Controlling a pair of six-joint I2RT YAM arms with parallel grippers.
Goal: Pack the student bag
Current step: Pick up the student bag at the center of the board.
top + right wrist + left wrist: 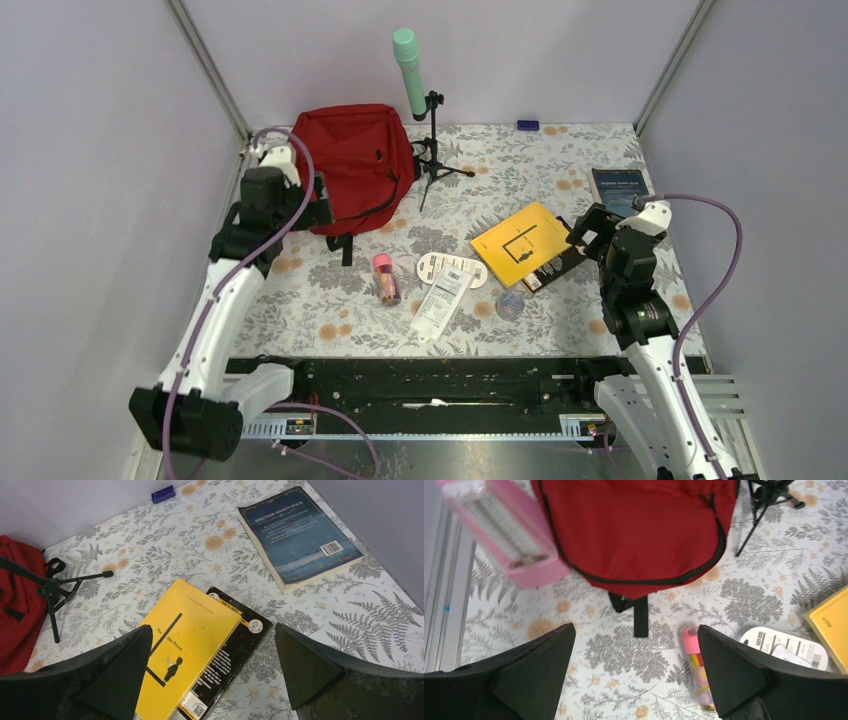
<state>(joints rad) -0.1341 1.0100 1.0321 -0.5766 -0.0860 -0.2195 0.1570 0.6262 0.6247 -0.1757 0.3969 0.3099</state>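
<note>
The student bag point(355, 165) lies flat on the flowered tabletop point(600, 300) at its far left corner, one black strap trailing off its near edge. The left end effector point(635, 635) hangs over the bag's near-left edge with its jaws spread wide and nothing between them. Just left of the bag, its wrist camera shows a blurred pink boxy thing point(509, 530) with a ribbed pale face. At the bag's right side stands a small black tripod point(434, 150) carrying a mint-green cylinder point(409, 72). Near the bag's front edge, a pink-capped tube point(384, 277) lies on the cloth. Just right of that is a white packet point(440, 300) resting across a round white card point(450, 268). Further right of the bag, a yellow book point(520, 243) lies partly on top of a black one point(553, 268). The right end effector point(212, 630) hovers above them, jaws wide apart and empty. Farthest from the bag lies a dark blue paperback point(620, 188).
</note>
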